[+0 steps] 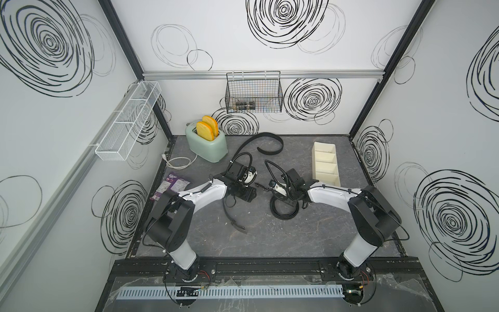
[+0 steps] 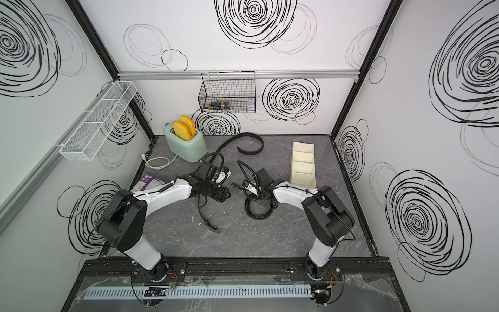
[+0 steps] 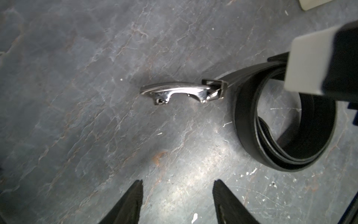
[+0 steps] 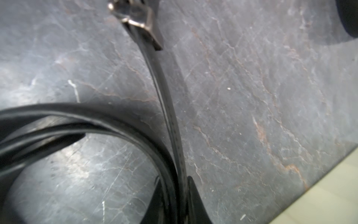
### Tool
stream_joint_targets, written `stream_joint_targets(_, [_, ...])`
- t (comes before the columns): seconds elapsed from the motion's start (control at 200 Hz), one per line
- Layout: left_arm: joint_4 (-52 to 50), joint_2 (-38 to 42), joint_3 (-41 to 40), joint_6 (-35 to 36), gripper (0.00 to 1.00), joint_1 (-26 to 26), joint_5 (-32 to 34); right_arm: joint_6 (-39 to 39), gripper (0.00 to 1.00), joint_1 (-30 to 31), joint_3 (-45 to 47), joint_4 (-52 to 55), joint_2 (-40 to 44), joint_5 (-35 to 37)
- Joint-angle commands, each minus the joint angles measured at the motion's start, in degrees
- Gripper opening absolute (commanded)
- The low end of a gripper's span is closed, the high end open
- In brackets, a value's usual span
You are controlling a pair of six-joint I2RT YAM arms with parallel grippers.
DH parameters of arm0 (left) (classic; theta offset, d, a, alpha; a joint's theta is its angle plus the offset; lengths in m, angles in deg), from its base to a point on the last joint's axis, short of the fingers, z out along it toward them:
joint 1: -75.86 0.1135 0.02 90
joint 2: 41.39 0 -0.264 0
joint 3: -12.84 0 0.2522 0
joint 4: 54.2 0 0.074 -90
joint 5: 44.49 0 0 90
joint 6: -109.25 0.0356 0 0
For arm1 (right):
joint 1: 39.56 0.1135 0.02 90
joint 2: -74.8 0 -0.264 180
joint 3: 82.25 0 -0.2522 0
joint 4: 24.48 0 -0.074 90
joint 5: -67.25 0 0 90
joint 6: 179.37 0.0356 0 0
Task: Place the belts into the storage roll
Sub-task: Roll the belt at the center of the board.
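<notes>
Gripping the strap of a coiled black belt (image 4: 170, 124), the right gripper (image 4: 175, 180) has its jaws pressed together on the band just where it leaves the loose coil. That coil rests on the dark grey marbled table (image 1: 270, 243) near the middle. The belt's shiny silver metal buckle (image 3: 174, 93) sticks out leftwards from the coil, towards the left gripper (image 3: 178, 182). The left gripper's black fingers stand apart with nothing between them, just short of the buckle. A second, loose black belt (image 1: 270, 152) curls on its edge at the far centre. Its middle is hidden beneath the left arm (image 1: 205, 189), and its near end lies on the table to the left of the coil. The cream-white plastic storage tray (image 1: 326, 181), divided into four compartments, stands to the right of both belts and a little farther back. The right wrist lies between it and the clamped coil, and the right arm's white forearm (image 1: 329, 191) passes close by its near end. At the far left stands a mint-green toaster (image 1: 213, 148) holding two orange toast slices (image 1: 202, 131), with a white cord (image 1: 179, 162) and a purple snack packet (image 1: 170, 186) nearer. A black wire basket (image 1: 267, 91) hangs on the far wall, and a white wire-mesh shelf (image 1: 127, 124) on the left wall.
</notes>
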Motion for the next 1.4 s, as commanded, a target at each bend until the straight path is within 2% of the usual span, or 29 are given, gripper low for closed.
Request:
stream_joint_targets(0.0, [4.34,0.68,1.88,4.99,0.64,-0.50,-1.81,-6.40,0.00,-0.72,1.29,3.38,0.30,-0.61])
stream_joint_targets(0.135, [7.44,3.04,-0.34,8.39,0.67,-0.71,-2.44,-9.37,0.00,-1.26,1.94,3.15,0.65,3.59])
stream_joint_targets(0.27, [12.21,4.88,-3.58,11.18,0.72,-1.14,-6.45,-13.02,0.00,-2.32,3.11,1.92,1.87,0.46])
stream_joint_targets(0.666, [11.40,-5.63,3.04,16.15,0.73,-1.34,-6.44,-16.00,0.00,-5.09,2.21,3.15,0.55,-6.32])
stream_joint_targets(0.831, [10.00,-9.64,6.59,17.07,0.73,-1.34,-6.97,-16.56,0.01,-5.67,2.68,2.97,0.55,-7.41])
stream_joint_targets(1.031, [8.78,-12.20,7.02,18.53,0.72,-2.40,-9.47,-16.46,0.02,-6.36,2.41,2.80,-0.02,-7.89])
stream_joint_targets(1.291, [6.78,-16.33,9.74,18.03,0.69,-4.71,-4.97,-15.75,0.02,-6.44,2.07,2.88,-0.46,-8.03])
stream_joint_targets(1.396, [5.50,-17.65,11.21,16.98,0.64,-4.72,-3.36,-15.08,0.02,-6.43,2.54,2.36,-0.06,-7.89])
